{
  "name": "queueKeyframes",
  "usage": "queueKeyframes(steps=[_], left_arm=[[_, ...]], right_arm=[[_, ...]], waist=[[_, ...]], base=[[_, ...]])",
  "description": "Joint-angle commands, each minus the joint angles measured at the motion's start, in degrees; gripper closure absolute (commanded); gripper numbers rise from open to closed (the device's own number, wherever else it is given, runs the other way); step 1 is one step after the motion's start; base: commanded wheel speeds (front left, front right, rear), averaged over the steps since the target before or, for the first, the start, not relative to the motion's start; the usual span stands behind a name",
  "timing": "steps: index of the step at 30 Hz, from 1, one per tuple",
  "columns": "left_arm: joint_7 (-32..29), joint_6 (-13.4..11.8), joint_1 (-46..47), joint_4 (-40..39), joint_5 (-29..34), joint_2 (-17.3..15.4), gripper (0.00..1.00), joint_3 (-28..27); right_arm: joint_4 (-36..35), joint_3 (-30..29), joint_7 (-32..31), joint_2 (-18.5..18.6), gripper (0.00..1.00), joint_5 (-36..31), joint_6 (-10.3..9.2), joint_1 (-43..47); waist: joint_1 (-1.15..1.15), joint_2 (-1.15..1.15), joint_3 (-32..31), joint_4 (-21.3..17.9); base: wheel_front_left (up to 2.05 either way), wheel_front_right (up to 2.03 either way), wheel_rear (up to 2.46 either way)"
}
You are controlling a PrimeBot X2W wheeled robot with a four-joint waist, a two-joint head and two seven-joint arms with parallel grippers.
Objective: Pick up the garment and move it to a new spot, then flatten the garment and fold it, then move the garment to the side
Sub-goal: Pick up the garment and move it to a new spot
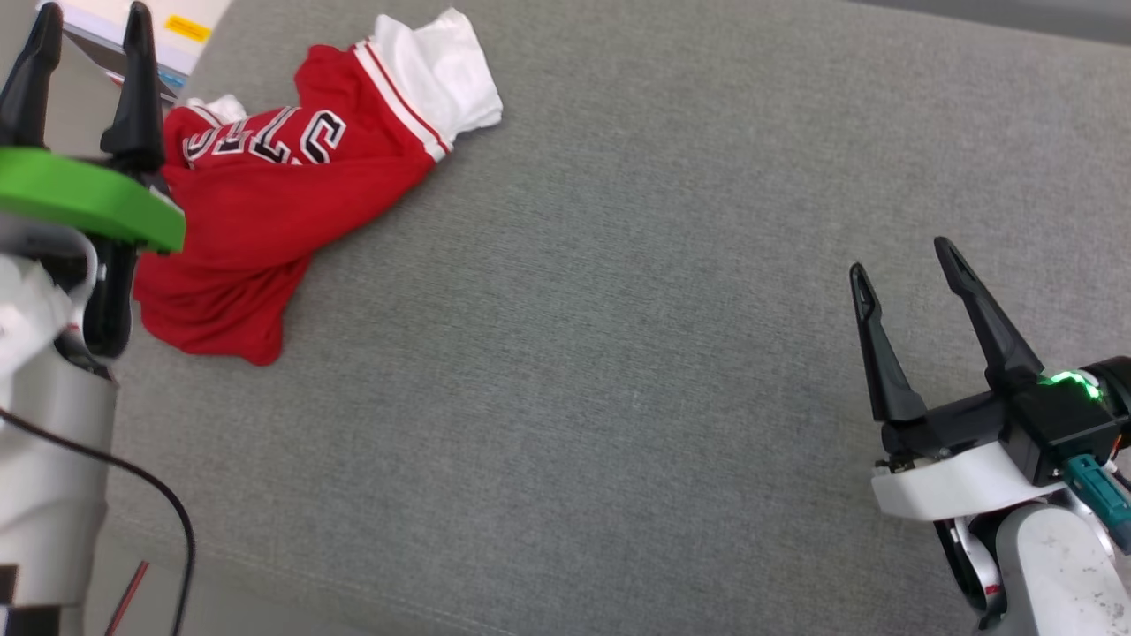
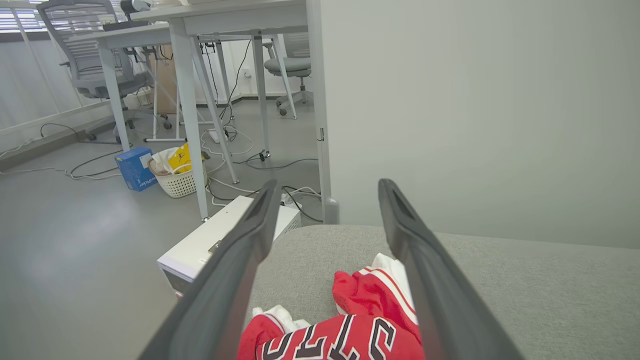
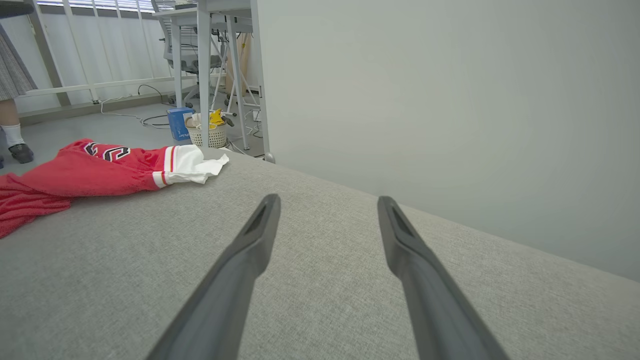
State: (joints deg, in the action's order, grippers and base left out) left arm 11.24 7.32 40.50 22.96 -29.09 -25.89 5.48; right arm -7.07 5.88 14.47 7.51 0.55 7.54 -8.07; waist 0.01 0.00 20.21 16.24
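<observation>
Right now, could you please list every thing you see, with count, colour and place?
garment: one, red with white sleeves, crumpled on the pad's far left
pad: one, grey, under the garment
box: one, white, on the floor beyond the pad
basket: one, white, on the floor by a desk leg
carton: one, blue, beside the basket
chairs: two, grey, far across the floor
partition: one, pale grey, behind the pad
person's shoe: one, dark, on the floor
left gripper: one, dark, open, by the garment
right gripper: one, dark, open, over bare pad
</observation>
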Motion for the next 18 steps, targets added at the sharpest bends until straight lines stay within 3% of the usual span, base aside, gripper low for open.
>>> queueKeyframes(steps=[1, 8, 13, 18], left_arm=[[-2.2, 0.2, 3.0, 1.2, -2.7, -1.5, 0.00, 2.5], [-17.7, 0.2, 10.9, 5.2, -14.2, -7.2, 0.00, 16.2], [-28.6, 0.2, 15.3, 5.2, -19.1, -11.2, 0.00, 27.3], [-37.1, 0.2, 18.1, 7.8, -22.8, -12.8, 0.00, 33.6]], right_arm=[[-0.6, 0.1, 0.5, 0.4, 0.00, -0.6, -0.05, -1.4], [-1.5, -0.2, 0.5, 1.7, 0.00, -0.9, -0.05, -2.3], [-1.8, -0.4, 0.5, 2.1, 0.00, -0.7, -0.05, -2.7], [-2.0, 0.3, 0.5, 2.1, 0.00, -0.4, -0.05, -3.2]], waist=[[-0.01, 0.00, 3.2, -2.6], [-0.01, 0.00, 6.0, -3.6], [-0.01, 0.00, 7.8, -4.3], [-0.01, 0.00, 9.6, -5.1]], base=[[0.00, 0.00, 0.00], [0.00, 0.00, 0.00], [0.00, 0.00, 0.00], [0.00, 0.00, 0.00]])
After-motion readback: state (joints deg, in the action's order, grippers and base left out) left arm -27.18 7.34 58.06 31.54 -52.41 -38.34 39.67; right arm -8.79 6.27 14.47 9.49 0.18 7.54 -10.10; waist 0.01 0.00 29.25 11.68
